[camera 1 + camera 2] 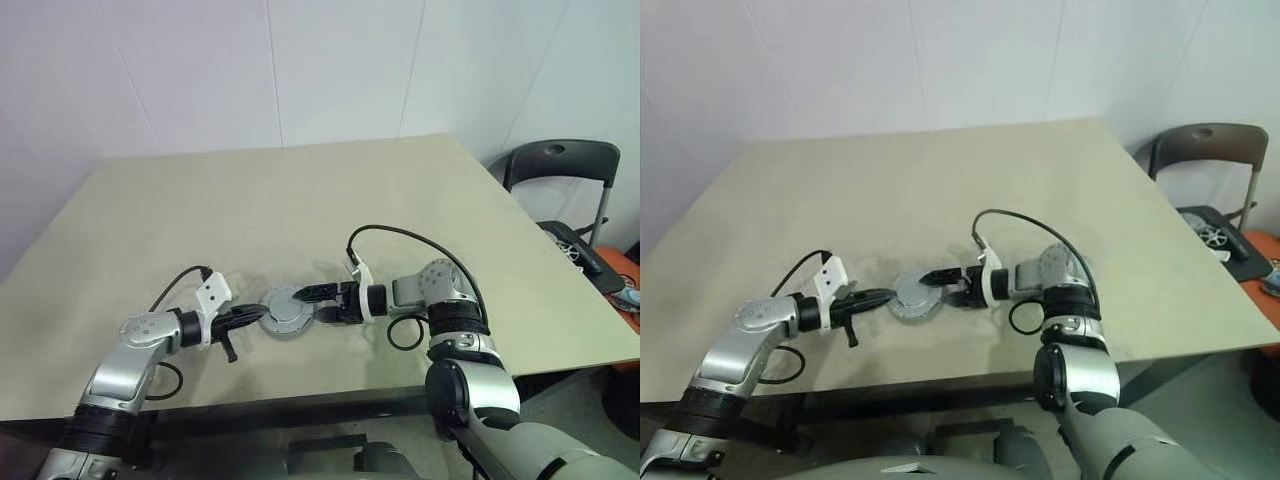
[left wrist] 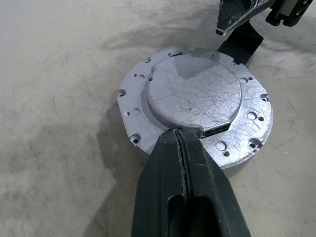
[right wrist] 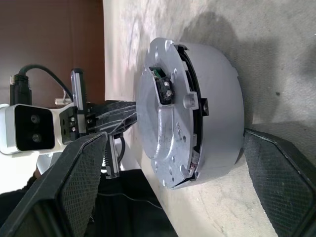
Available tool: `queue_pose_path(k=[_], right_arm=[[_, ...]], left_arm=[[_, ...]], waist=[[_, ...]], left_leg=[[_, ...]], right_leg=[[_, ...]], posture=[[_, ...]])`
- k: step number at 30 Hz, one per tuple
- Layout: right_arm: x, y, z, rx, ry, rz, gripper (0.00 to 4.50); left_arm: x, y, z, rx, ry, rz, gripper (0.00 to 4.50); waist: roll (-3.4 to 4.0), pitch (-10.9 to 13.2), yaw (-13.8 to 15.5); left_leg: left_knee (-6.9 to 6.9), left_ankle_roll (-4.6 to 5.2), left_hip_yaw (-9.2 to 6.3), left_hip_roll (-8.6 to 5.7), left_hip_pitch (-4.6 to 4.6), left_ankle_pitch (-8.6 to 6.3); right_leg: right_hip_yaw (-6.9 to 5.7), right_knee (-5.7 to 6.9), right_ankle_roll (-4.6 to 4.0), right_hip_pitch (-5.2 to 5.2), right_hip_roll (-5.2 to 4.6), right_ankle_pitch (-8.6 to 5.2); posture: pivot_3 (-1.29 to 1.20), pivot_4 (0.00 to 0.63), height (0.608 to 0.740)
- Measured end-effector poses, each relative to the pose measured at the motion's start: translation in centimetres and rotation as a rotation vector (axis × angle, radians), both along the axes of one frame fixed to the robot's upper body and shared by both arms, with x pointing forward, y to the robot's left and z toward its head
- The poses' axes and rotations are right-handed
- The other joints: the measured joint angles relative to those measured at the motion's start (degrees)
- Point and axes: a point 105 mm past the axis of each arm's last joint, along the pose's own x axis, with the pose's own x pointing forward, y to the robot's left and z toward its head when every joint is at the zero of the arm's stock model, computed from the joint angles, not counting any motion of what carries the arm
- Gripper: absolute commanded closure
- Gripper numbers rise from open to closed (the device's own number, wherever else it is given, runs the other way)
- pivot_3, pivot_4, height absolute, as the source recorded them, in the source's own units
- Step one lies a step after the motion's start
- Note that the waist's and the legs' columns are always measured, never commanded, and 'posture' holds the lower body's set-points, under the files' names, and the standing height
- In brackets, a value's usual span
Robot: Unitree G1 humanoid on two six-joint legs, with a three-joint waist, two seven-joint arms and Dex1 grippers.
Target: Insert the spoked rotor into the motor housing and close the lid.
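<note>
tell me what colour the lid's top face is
Silver-grey metal, covered in fine scratches; the lid shows best in the left wrist view.

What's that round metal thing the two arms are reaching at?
On the beige table, near its front edge, a round grey motor housing sits between the two black end effectors. Its flat scratched lid, with a notched, hole-dotted rim, marks it out.

a wide beige desk (image 1: 300,200) stands against a plain white wall (image 1: 250,70). off its far right corner sits a dark folding chair (image 1: 560,165) with a black seat. past the desk's right edge, lower down, something orange (image 1: 625,285) lies beside a black object (image 1: 580,250) with white markings.
</note>
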Motion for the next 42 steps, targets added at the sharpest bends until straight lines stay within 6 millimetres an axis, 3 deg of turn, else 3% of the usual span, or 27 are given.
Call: queue_pose_path(k=[4,10,12,19,23,28,32,34,42], right_arm=[[0.1,0.0,-0.2,-0.009,0.01,-0.02,0.87],[0.2,0.0,-0.1,0.009,0.015,-0.036,2.79],[0.1,0.1,0.0,0.024,0.017,-0.036,3.17],[0.0,0.0,0.2,0.025,0.011,-0.032,3.17],[-0.1,0.4,0.7,0.046,0.003,-0.018,3.17],[-0.1,0.8,1.4,0.097,-0.002,-0.014,3.17],[0.3,0.6,2.3,0.126,-0.023,-0.024,3.17],[0.6,0.6,2.9,0.145,-0.033,-0.031,3.17],[1.0,0.4,5.3,0.242,-0.084,-0.023,3.17]], left_arm=[[0.0,0.1,0.1,0.002,0.007,0.009,4.5],[0.2,0.6,0.2,0.01,0.015,0.036,4.5],[0.2,0.7,0.2,0.012,0.019,0.041,4.5],[0.2,0.9,0.4,-0.039,0.05,0.08,4.5],[0.8,1.4,1.5,-0.255,0.113,0.214,4.5],[1.5,4.9,3.6,-0.506,0.207,0.437,4.5],[1.3,6.4,2.8,-0.624,0.422,0.579,4.5],[0.9,6.3,2.2,-0.662,0.525,0.594,4.5],[-0.7,4.2,3.4,-1.001,0.714,0.468,4.5]], waist=[[0.02,0.01,-0.19],[0.04,0.03,-0.18],[0.05,0.04,-0.15],[0.06,0.08,-0.18],[0.01,0.12,-0.29],[-0.02,0.11,-1.63],[-0.06,0.11,-1.74],[-0.05,0.11,-1.76],[-0.09,0.11,-1.71]], left_leg=[[0.01,0.0,-0.02,0.0,-0.03,0.0],[-0.03,0.0,-0.02,0.0,-0.07,0.0],[-0.03,0.0,-0.02,-0.01,-0.07,0.0],[-0.07,0.0,-0.01,-0.01,-0.2,0.0],[-0.07,0.0,-0.03,0.04,-0.46,0.0],[0.02,-0.02,-0.06,0.07,-1.1,0.01],[0.04,0.0,-0.07,-0.01,-1.1,0.0],[0.04,-0.01,-0.07,-0.01,-1.09,0.01],[0.04,-0.02,-0.06,0.0,-1.1,0.01]], right_leg=[[0.0,0.0,0.0,-0.02,0.0,0.0],[0.01,-0.03,0.01,-0.07,-0.02,-0.01],[0.0,-0.04,0.01,-0.07,-0.03,-0.01],[0.01,-0.05,0.02,-0.21,-0.03,-0.01],[0.02,-0.03,0.02,-0.49,-0.03,-0.01],[0.02,0.11,0.01,-1.15,-0.1,0.0],[0.03,0.1,0.02,-1.13,-0.13,0.0],[0.02,0.1,0.02,-1.13,-0.08,0.0],[0.03,0.09,0.01,-1.14,-0.11,0.0]], posture=[[0.0,0.0,0.74],[0.0,0.0,0.74],[0.0,0.0,0.74],[0.0,0.0,0.74],[0.0,0.0,0.74],[0.0,0.0,0.74],[0.0,0.0,0.74],[0.0,0.0,0.74],[0.0,0.0,0.74]])
